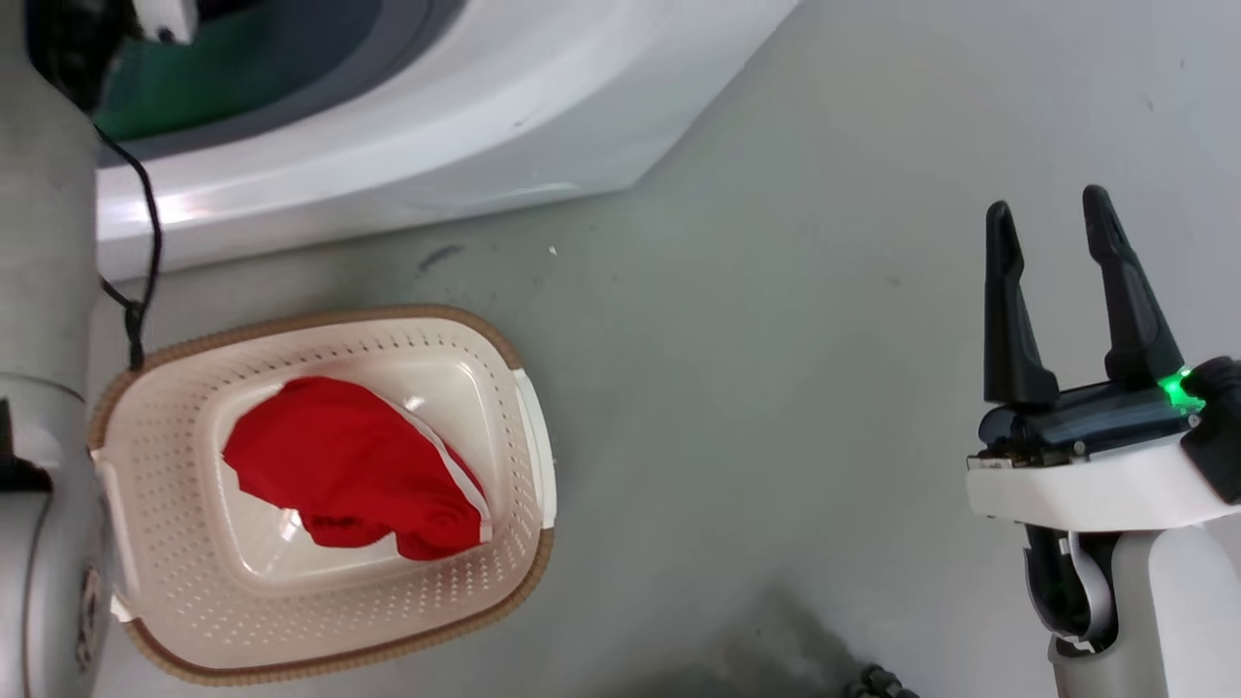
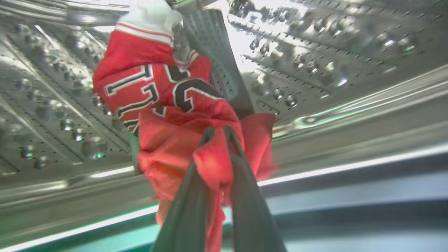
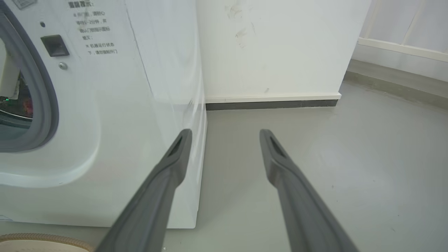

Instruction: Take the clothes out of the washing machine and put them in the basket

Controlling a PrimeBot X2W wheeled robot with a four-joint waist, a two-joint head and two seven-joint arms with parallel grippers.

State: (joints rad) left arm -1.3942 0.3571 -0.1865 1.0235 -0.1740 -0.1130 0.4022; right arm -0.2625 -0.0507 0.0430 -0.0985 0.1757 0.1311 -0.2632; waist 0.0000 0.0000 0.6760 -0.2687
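Red jersey (image 2: 154,80), left wrist view: big black block chars (image 2: 182,94) w/ white outline. Cloth is crumpled, so only bits read: a "T"-like shape at left, a curved "2"-like one at right; no whole word or no. is sure. Washing machine (image 3: 140,105) front, right wrist view: a few short lines of small grey Chinese print (image 3: 94,33), too small to read. Sticker (image 3: 23,2) at top edge is cut off and illegible.

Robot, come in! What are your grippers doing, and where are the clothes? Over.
Left gripper shut on red jersey inside steel drum. Right gripper open, empty, above floor. One red garment already in basket. Nothing blocking seen.
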